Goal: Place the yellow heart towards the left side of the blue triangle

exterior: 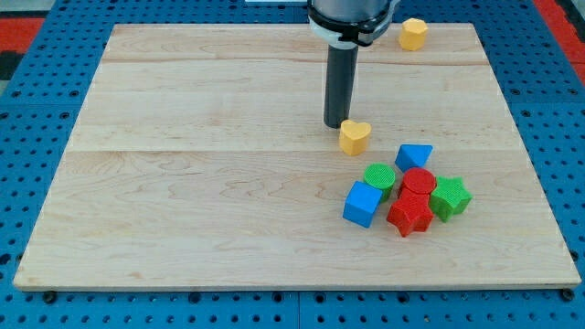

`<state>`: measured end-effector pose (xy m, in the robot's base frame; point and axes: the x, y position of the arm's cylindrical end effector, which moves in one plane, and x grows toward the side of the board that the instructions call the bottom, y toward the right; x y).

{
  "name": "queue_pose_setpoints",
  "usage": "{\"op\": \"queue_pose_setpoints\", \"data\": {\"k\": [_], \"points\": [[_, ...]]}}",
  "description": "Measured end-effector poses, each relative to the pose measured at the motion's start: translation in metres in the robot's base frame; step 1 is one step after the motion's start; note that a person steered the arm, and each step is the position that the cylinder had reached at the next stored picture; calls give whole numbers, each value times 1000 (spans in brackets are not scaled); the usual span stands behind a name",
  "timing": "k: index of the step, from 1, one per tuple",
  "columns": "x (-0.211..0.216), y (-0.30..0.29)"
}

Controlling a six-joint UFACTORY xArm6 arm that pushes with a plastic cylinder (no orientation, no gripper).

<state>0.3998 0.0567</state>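
Observation:
The yellow heart (355, 136) lies right of the board's middle. The blue triangle (414, 155) lies just to its lower right, with a small gap between them. My tip (335, 124) stands at the heart's upper left edge, touching or almost touching it. The rod rises from there toward the view's top.
Below the triangle sits a tight cluster: a green cylinder (379, 177), a red cylinder (419, 182), a green star (450, 197), a red star (409, 215) and a blue cube (362, 203). A yellow hexagon (413, 34) lies near the board's top edge. The wooden board (201, 183) rests on a blue pegboard.

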Motion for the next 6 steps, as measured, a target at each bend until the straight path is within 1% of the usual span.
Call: {"op": "queue_pose_setpoints", "data": {"k": [3, 5, 6], "points": [[33, 6], [54, 33], [30, 53]]}}
